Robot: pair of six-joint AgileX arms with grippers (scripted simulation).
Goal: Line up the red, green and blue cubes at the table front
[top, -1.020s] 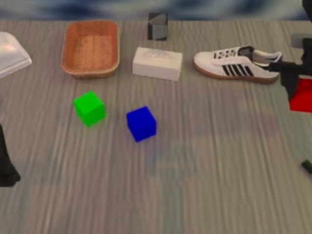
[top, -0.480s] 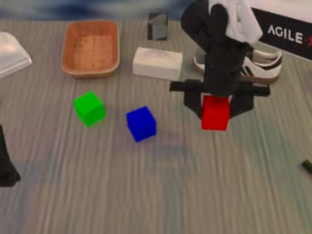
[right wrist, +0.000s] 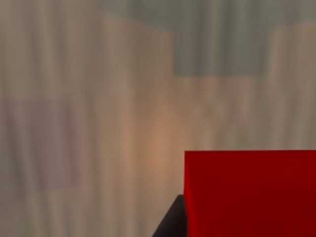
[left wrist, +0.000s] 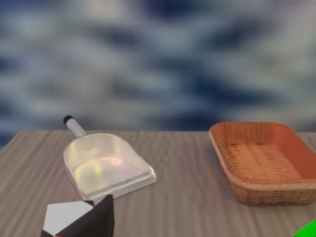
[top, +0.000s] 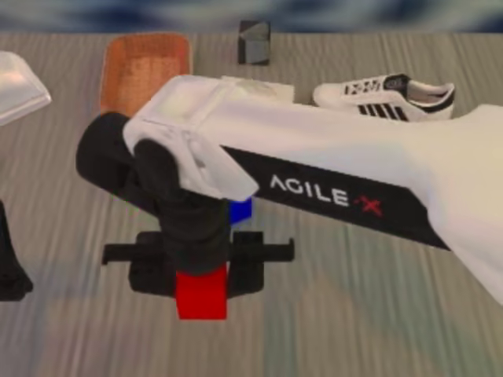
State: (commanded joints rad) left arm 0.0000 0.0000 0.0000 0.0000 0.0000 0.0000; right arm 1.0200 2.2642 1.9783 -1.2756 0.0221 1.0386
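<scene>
1. The wide grey table (top: 377, 314) with streaky wood-grain lines carries everything; its front edge is where the row is meant to go.
2. My right arm (top: 338, 173), white with a black stripe, stretches from the table's right edge across the middle toward the front left part.
3. The white sneaker (top: 385, 96) with black stripes lies near the back edge, right of centre; the woven orange-brown basket (top: 141, 59) sits near the back edge toward the left, only its front corner covered by the arm; a clear plastic scoop (left wrist: 106, 165) lies at the left edge toward the back.
4. A white rectangular box (top: 271, 88) and a dark grey-black block (top: 254, 41) stand near the back edge, mid-table; only a sliver of the box shows.
5. The right gripper (top: 201, 275) is clamped on the bright red cube (top: 201, 294), a black finger on each side, over the front left part of the table; whether the cube touches the surface I cannot tell.
6. The deep blue cube (top: 240, 209) peeks from under the arm, just behind the gripper. Of the bright green cube only a corner (left wrist: 308, 229) shows, in the left wrist view.
7. The left gripper (top: 12, 267) is parked at the left edge; its fingers are not readable.
8. Judged progress: early. The red cube is not yet released, and blue and green are not yet at the front.
</scene>
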